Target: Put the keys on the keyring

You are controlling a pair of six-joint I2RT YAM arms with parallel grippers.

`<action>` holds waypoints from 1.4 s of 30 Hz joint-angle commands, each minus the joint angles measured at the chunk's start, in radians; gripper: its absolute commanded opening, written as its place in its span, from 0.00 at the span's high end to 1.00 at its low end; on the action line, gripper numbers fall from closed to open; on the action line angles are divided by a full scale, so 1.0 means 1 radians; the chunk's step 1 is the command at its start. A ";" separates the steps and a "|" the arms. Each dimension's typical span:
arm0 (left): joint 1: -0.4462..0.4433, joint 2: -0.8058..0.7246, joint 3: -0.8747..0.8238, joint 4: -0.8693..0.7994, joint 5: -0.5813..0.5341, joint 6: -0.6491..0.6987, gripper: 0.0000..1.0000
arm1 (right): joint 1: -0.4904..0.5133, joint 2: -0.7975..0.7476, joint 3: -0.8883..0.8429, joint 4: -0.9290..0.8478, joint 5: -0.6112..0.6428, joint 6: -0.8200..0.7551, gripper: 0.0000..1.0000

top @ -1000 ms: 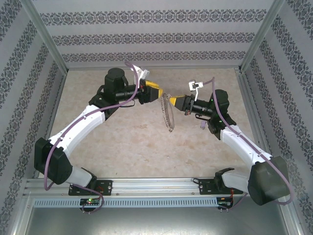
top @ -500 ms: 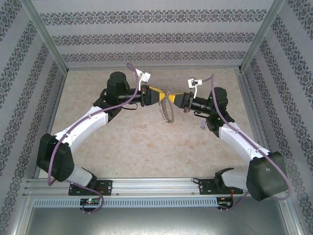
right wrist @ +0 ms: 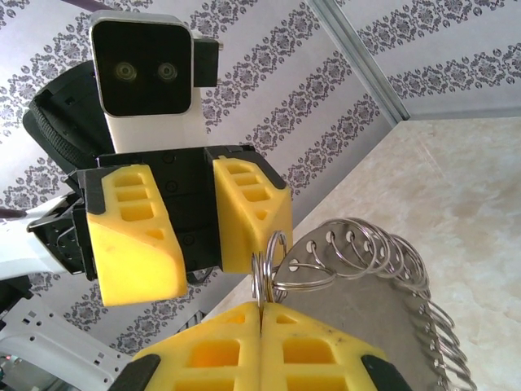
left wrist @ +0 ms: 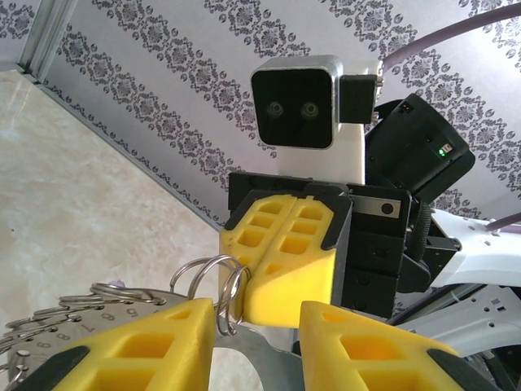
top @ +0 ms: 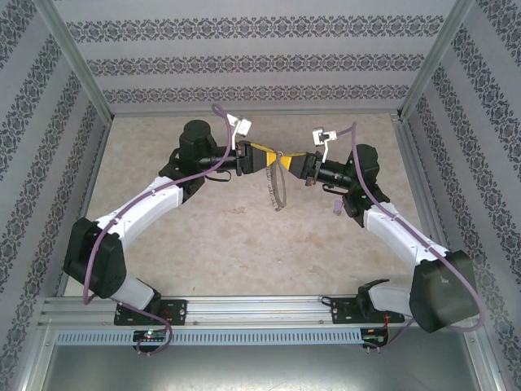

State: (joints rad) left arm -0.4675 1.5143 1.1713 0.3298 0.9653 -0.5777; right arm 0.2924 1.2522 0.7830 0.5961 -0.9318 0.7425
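Risk in mid-air: the right end effector point(right wrist: 260, 314), clamped shut on a small loop point(right wrist: 260, 281) of the keyring point(right wrist: 383, 285) hanging above the counter point(top: 228, 236), faces the part-open left end effector point(left wrist: 256, 326) straddling that loop, whose off-centre closure could twist the keyring loose.

The left gripper point(left wrist: 259, 319) and right gripper point(right wrist: 260, 318) have yellow jaws on black mounts, the keyring point(right wrist: 366, 322) is silvery-grey metal, the tabletop point(top: 228, 236) is mottled beige, and the walls point(top: 260, 65) carry pale grey stripes with dark floral bands.
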 commanded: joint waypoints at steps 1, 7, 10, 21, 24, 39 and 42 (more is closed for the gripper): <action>-0.001 0.014 -0.014 0.060 0.013 -0.013 0.67 | 0.007 0.003 0.029 0.075 -0.010 0.014 1.00; -0.007 0.028 -0.011 0.077 0.007 -0.016 0.67 | 0.007 0.005 0.025 0.079 -0.008 0.016 1.00; -0.012 0.037 -0.001 0.079 0.004 -0.016 0.68 | 0.007 0.009 0.024 0.081 -0.009 0.018 1.00; -0.025 0.058 0.012 0.093 -0.006 -0.016 0.76 | 0.008 0.022 0.025 0.092 -0.018 0.027 1.00; -0.028 0.059 0.016 0.104 -0.014 -0.017 0.77 | 0.010 0.027 0.024 0.094 -0.019 0.027 1.00; -0.030 0.039 0.139 -0.282 -0.035 0.304 1.00 | -0.063 0.003 -0.012 0.083 0.013 0.060 0.57; -0.030 0.055 0.252 -0.553 -0.048 0.520 1.00 | -0.089 -0.030 -0.029 0.058 0.026 0.060 0.50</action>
State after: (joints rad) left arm -0.4908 1.5681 1.3128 0.0570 0.9257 -0.3321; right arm 0.2230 1.2625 0.7734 0.6334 -0.9207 0.7952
